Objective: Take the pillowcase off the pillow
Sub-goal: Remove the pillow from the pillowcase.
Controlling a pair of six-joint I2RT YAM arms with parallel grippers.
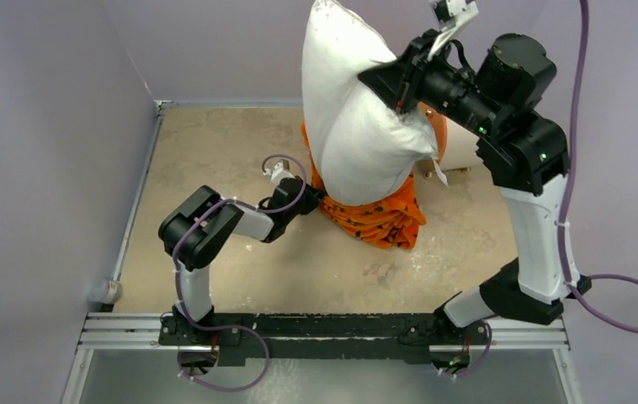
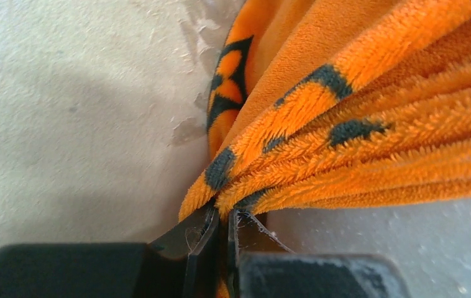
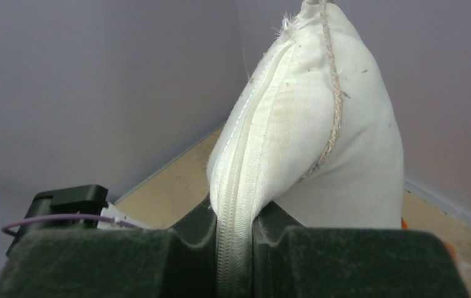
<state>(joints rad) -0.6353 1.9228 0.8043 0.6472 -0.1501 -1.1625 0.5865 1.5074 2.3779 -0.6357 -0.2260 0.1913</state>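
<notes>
left claw [image 2: 223, 218] pinching one pillowcase [image 2: 357, 93], right claw [image 3: 233, 218] pinching one pillow [image 3: 345, 167]

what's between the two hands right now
The white pillow, its lower end in the bunched orange pillowcase; left hand grips the pillowcase, right hand the pillow. Seen in the top view.

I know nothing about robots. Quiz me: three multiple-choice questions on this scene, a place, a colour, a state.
1. Where on the pillow is the pillowcase? A over the top; B bunched round the bottom; C covering it all.
2. Its printed motifs are: A black; B white; C green.
3. The left gripper is: A wide open; B shut on the pillowcase; C shut on the pillow.
Answers: B, the white upper part is bare; A, dark marks on orange; B, jaws pinch orange folds.
</notes>
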